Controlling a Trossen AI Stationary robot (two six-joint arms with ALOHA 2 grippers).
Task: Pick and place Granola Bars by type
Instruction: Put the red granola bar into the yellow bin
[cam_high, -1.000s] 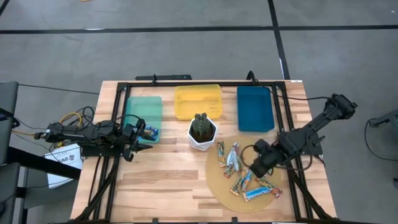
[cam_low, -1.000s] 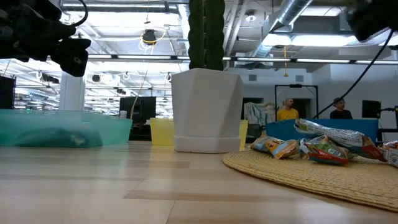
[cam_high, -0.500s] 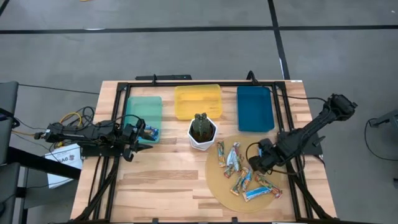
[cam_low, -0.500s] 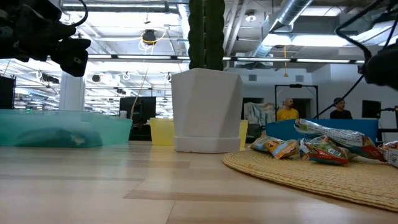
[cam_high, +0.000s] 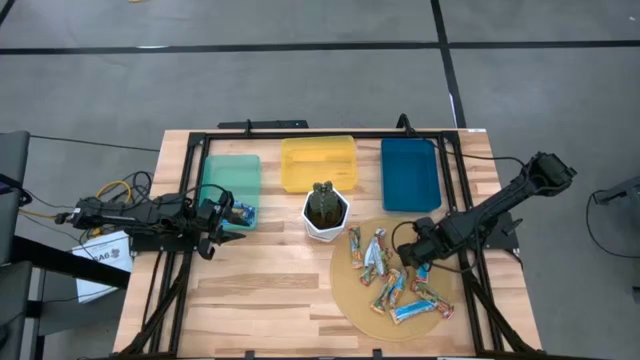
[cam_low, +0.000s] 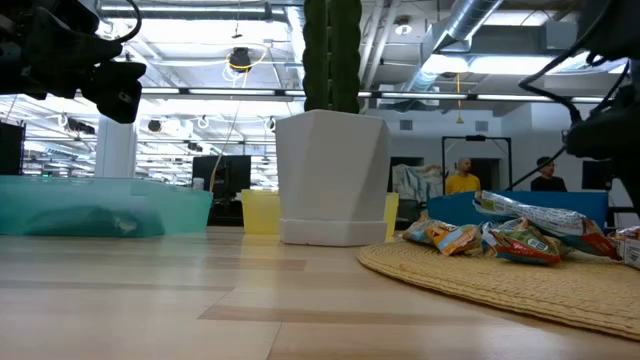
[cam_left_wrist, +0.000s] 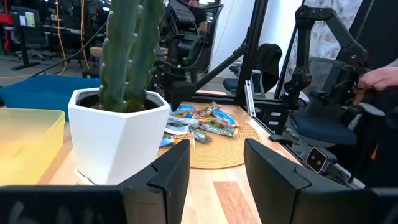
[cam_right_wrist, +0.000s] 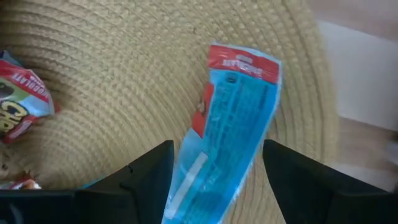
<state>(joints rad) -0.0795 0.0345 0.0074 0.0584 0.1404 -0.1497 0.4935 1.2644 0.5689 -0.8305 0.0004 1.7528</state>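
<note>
Several foil-wrapped Granola Bars (cam_high: 385, 275) lie in a loose heap on a round woven mat (cam_high: 350, 295) at the table's near right. My right gripper (cam_high: 412, 262) hangs over the heap, pointing down and open. In the right wrist view its fingers (cam_right_wrist: 149, 174) stand on either side of a blue bar with a red end (cam_right_wrist: 233, 137), which lies flat on the mat; they are apart from it. My left gripper (cam_high: 224, 215) waits level at the table's left, beside the green tray, open with nothing between its fingers (cam_left_wrist: 171, 171). One more bar (cam_high: 243, 212) lies in that tray's near corner.
A green tray (cam_high: 230, 172), a yellow tray (cam_high: 318, 162) and a blue tray (cam_high: 408, 172) stand in a row at the far side. A white pot with a cactus (cam_high: 325, 212) stands in the middle, just left of the mat. A black frame (cam_high: 300, 131) borders the table.
My right gripper has come down over the mat toward the bars, shifting a little toward the table's far side, and has rolled about its own pointing line. Its fingers have stayed open. The bars lie as before.
</note>
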